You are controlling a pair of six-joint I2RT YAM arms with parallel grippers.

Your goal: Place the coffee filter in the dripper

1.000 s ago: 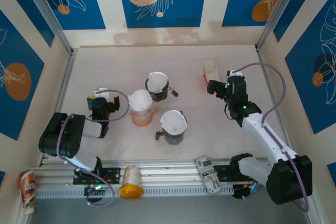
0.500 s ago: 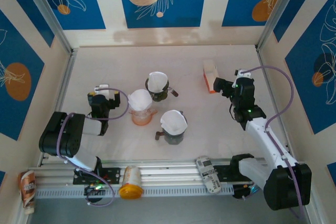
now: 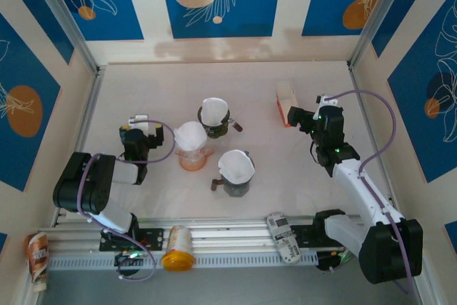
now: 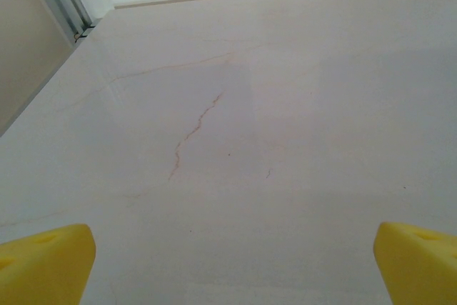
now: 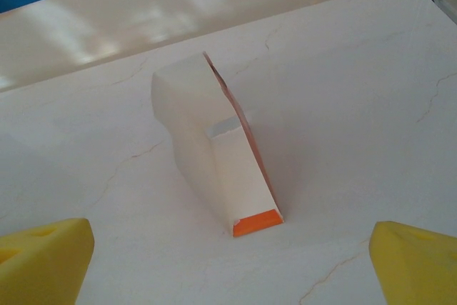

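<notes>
Filter pack (image 5: 218, 155): standing on edge, far right of the tabletop (image 4: 235, 119).
Right jaws: parted, empty, facing it.
Left jaws: parted, empty.
Drippers (image 3: 237, 188): three, each holding a white filter (image 3: 191, 136).

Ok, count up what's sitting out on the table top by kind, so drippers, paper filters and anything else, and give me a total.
Drippers: 3
Paper filters: 3, one in each dripper
White and orange carton: 1
Total: 7
</notes>
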